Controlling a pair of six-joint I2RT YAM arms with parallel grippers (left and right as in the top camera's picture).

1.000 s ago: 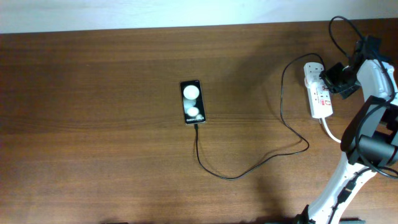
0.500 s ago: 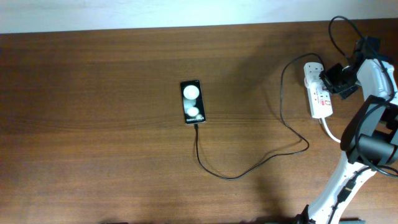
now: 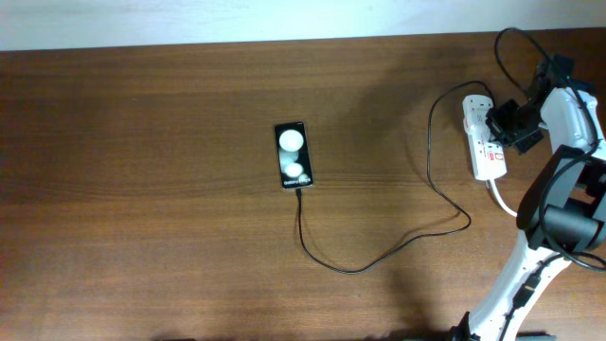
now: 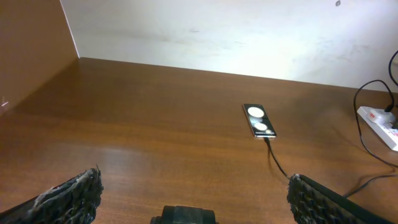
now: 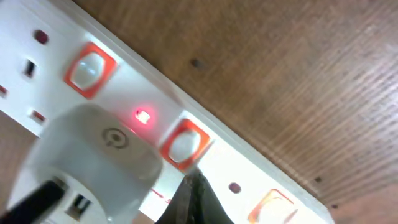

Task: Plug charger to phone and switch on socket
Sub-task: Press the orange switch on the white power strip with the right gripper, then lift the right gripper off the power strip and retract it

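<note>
White socket (image 5: 230, 165) — rt tool (image 5: 194, 188), pinched together, touching its red-ringed switch (image 5: 183, 146); LED (image 5: 143, 116) lit.

Both ends of the socket (image 5: 230, 165) outside the right wrist view

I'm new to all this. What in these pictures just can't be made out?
- Lettering on the phone: too small, overhead and left wrist views.
- Whether the charger tip is fully in the phone: too small, overhead.
- Whether the right gripper touches the nearest switch on the socket: right wrist view, blurred, cut off at the bottom edge.
- The left gripper: only fingertips show, at the left wrist view's bottom edge.
</note>
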